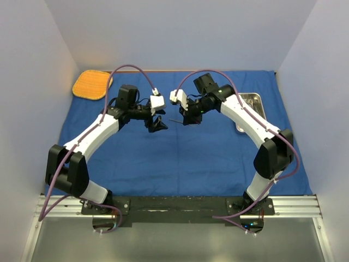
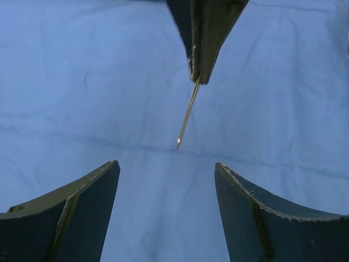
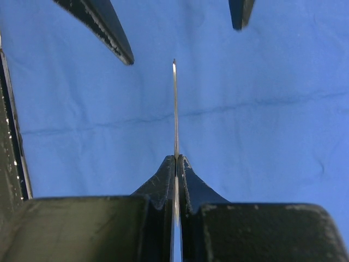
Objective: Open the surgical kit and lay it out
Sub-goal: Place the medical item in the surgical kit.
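The slim metal instrument (image 3: 174,109) shows only edge-on, as a thin bright sliver. Its rear end is buried between the fingers that hold it, so whether it is scissors or forceps cannot be told. The right arm crosses the one steel tray (image 1: 252,101), leaving its shiny rectangular rim and part of its floor in sight at the cloth's far right. Two arms and two tools are in view. The right tool (image 3: 175,158) is clamped on the instrument, dark fingers pressed together with the tip pointing out over the cloth toward the left tool (image 2: 166,164). The left tool's two dark curved fingers (image 2: 82,207) stand apart with nothing between them, just short of the tip. The one blue cloth wrap (image 1: 180,158) lies spread flat, soft and faintly creased. One orange rounded-square mat (image 1: 90,85), woven-looking, sits at the cloth's far left corner.
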{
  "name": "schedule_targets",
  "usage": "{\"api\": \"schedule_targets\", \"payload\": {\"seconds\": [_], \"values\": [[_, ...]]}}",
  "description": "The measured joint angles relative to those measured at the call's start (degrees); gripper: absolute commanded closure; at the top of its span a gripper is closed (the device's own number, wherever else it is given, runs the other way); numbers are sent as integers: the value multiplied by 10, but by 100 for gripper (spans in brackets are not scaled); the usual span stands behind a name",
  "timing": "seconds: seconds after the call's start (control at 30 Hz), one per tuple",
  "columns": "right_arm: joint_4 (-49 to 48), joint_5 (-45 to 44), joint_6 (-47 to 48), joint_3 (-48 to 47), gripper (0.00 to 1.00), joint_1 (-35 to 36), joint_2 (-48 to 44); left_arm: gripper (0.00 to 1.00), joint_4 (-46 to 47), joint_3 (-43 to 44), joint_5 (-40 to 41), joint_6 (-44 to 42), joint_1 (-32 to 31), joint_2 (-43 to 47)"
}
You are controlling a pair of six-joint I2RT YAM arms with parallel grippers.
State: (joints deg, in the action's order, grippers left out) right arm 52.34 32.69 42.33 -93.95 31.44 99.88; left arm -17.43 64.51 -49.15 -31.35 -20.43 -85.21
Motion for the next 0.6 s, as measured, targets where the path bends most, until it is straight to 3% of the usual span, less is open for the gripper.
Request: {"api": "schedule_targets", "payload": {"seconds": [0.3,0.43,0.6], "values": [[-6,-1,3,14,100,11,-6,34,8,14,-42,-28,-29,-2],[-7,-2,3,17,100,12,-6,52,13,14,-56,-27,-35,-4],[-12,-3,3,22,100,12,-10,54,16,14,-61,-27,-35,-7]]}}
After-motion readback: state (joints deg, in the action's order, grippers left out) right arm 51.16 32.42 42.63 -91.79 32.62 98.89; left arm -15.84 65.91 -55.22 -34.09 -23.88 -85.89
